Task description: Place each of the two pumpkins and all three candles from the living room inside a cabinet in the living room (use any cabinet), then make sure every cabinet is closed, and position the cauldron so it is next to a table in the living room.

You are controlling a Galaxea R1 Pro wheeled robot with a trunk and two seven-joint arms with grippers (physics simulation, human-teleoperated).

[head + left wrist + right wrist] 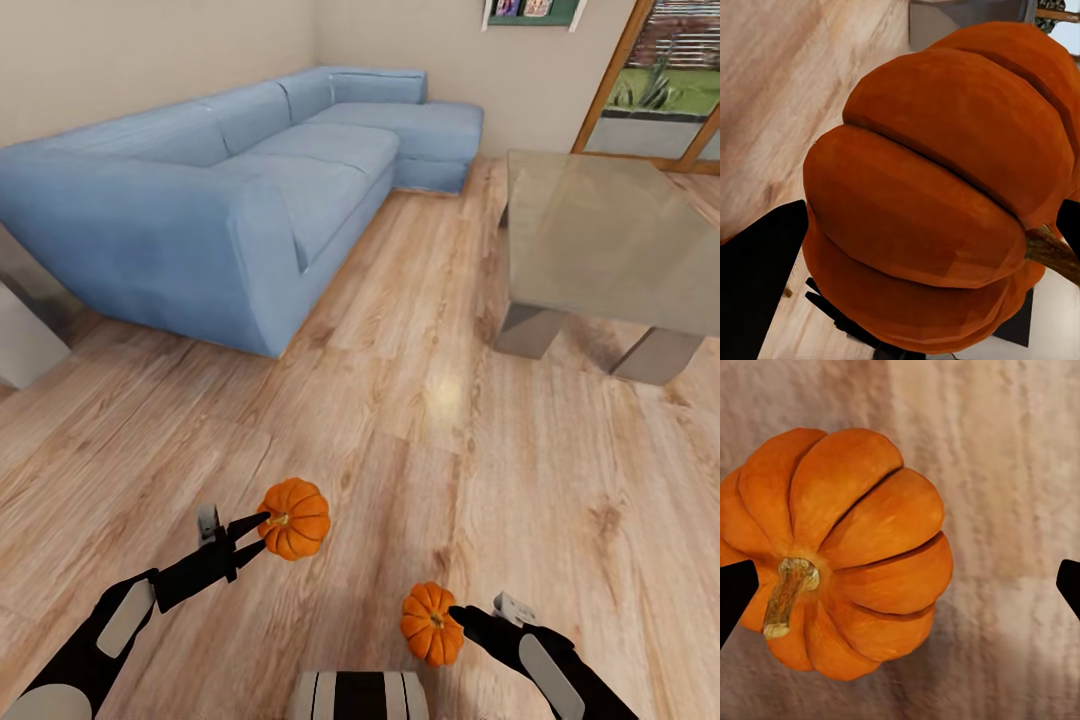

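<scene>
One orange pumpkin (pixel 294 518) sits between the fingers of my left gripper (pixel 262 528), which is shut on it and holds it off the wood floor; up close this pumpkin (pixel 937 195) spans the gap from one black finger (pixel 757 285) to the other. A second pumpkin (pixel 432 624) lies by my right gripper (pixel 458 618). Seen stem-up, that pumpkin (pixel 832 551) touches one finger (pixel 735 592) while the other finger stands far off, so the gripper is open. The grey glossy table (pixel 600 230) stands at the right. The candles, cabinet and cauldron are out of view.
A long blue corner sofa (pixel 230 180) runs along the left wall. Bare wood floor (pixel 420 400) stretches between the sofa and the table. A glass door (pixel 670 90) is at the back right. A white and grey piece of furniture (pixel 20 340) stands at the left edge.
</scene>
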